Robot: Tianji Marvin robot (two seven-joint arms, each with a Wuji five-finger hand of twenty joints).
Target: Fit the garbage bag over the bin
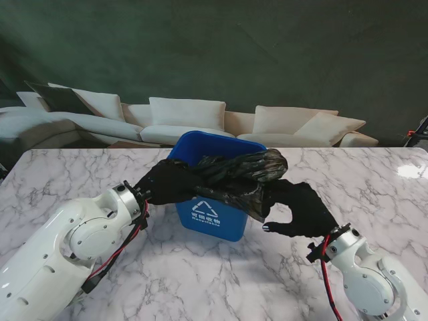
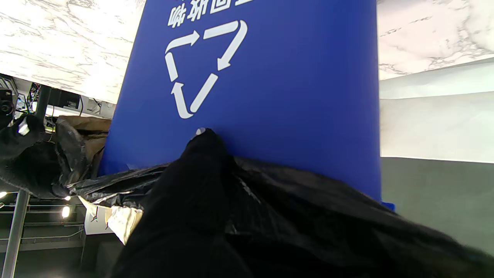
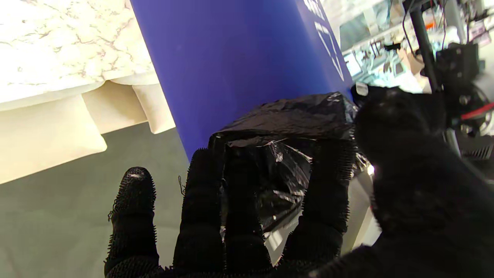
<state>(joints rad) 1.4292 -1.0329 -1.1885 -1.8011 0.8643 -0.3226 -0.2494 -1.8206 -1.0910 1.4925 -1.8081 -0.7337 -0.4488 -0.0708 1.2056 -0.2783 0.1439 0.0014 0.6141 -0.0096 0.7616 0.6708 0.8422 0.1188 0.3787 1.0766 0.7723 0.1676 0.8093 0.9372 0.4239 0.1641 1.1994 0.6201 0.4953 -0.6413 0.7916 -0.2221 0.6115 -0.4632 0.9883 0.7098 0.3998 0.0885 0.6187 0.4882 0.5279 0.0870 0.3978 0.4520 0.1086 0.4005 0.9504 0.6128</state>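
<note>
The blue bin [image 1: 210, 217] stands near the middle of the marble table [image 1: 221, 287], and the black garbage bag [image 1: 244, 170] lies bunched over its near rim, hiding that rim and most of the opening; only the far-left part of the blue mouth shows. How far the bag reaches inside the bin cannot be made out.

The left hand [image 1: 167, 182], in a black glove, is clamped on the bag at the bin's left corner; its fingers are buried in the plastic, and the left wrist view shows only 1 fingertip [image 2: 204, 141] pressed against the blue wall. The right hand [image 1: 301, 208] is opening against the bag at the bin's right corner, with plastic showing between its fingers [image 3: 326, 181] in the right wrist view, while its thumb curls nearer to me, apart from the wall.

The bin's front carries a white recycling triangle of 3 arrows [image 2: 200, 69] with white Chinese characters and a smaller line under them, reading "Recyclable". Beyond the table, a pale sofa [image 1: 187, 117] is partly hidden by the bin.
</note>
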